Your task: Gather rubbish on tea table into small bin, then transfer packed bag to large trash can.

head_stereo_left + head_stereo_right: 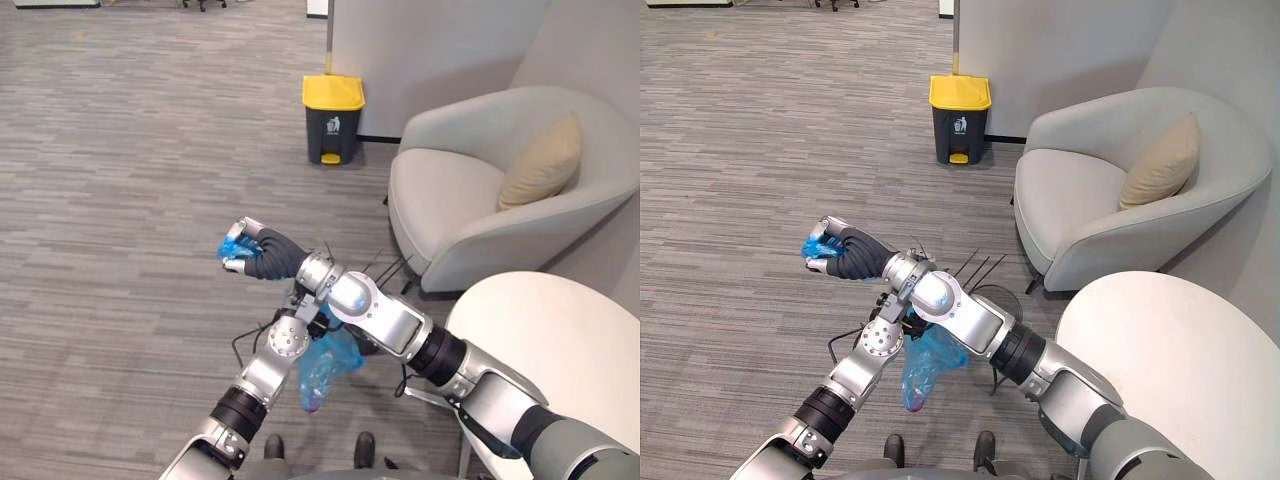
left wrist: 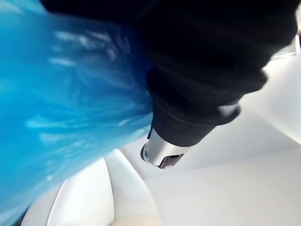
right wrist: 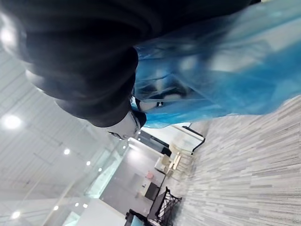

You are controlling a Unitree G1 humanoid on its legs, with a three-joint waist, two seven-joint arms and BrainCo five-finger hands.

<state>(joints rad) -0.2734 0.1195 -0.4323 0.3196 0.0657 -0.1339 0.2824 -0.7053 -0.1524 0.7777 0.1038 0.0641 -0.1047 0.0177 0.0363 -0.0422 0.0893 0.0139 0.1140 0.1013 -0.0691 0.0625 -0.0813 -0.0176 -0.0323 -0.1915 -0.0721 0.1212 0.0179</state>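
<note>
A blue plastic bag (image 1: 325,370) hangs in the air over the carpet, its bulging bottom holding something dark. My left hand (image 1: 308,318) sits at the bag's top, mostly hidden under my right forearm; in the left wrist view the blue plastic (image 2: 61,108) bunches against it. My right hand (image 1: 250,250) reaches across to the left, its fingers curled round a wad of the same blue plastic (image 1: 818,247). The large dark trash can with a yellow lid (image 1: 333,120) stands far ahead by the wall.
A light grey armchair (image 1: 470,200) with a beige cushion (image 1: 543,165) stands ahead on the right. The round white tea table (image 1: 560,340) is at my lower right. Thin black cable-tie ends stick out from my right arm. Grey carpet (image 1: 120,200) stretches open to the left.
</note>
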